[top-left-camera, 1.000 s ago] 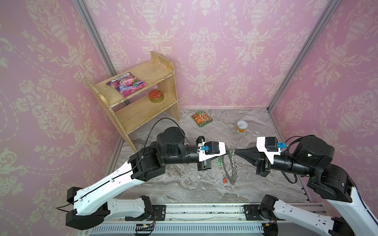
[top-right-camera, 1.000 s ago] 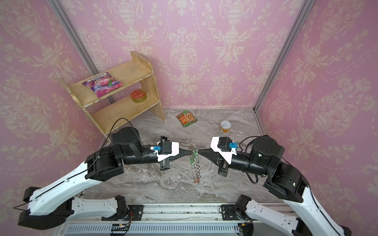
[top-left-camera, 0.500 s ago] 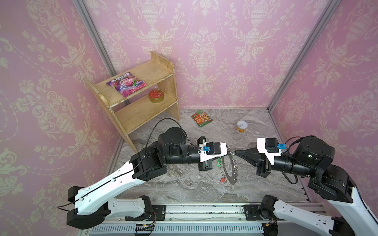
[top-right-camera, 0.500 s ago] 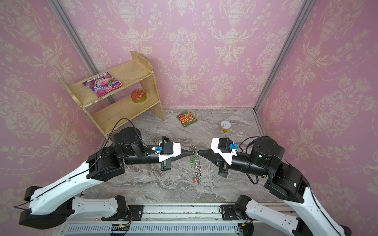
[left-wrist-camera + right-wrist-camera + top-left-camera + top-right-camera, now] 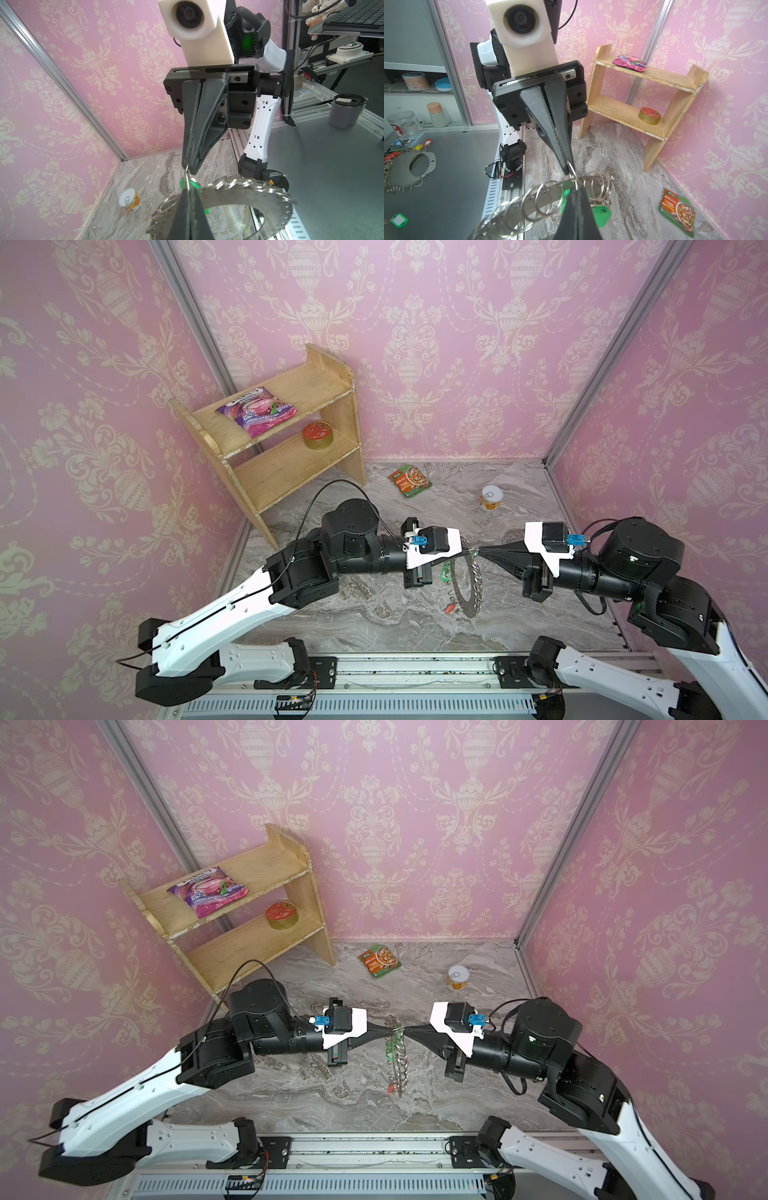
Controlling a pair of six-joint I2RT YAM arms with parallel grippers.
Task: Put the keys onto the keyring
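The keyring (image 5: 468, 591) (image 5: 398, 1067), a grey metal plate rimmed with silver wire loops, hangs edge-on above the marble table in both top views. My left gripper (image 5: 466, 552) (image 5: 388, 1030) (image 5: 188, 190) and right gripper (image 5: 482, 551) (image 5: 407, 1030) (image 5: 575, 187) meet tip to tip at its top. Both are shut on one wire loop (image 5: 188, 178) of the ring. A green key (image 5: 194, 184) (image 5: 600, 214) hangs on the loops right beside the tips. A red key (image 5: 449, 608) (image 5: 390, 1088) dangles at the ring's lower end.
A wooden shelf (image 5: 291, 439) at the back left holds a purple packet (image 5: 257, 410) and a red-lidded tin (image 5: 317, 434). A green-orange food packet (image 5: 409, 481) and a small can (image 5: 491, 497) lie on the table behind the grippers. Outside the cell, another ring plate (image 5: 402, 166) lies on a bench.
The right arm has crept slightly to the right. Both grippers stay shut at the ring's top, and the ring hangs as before.
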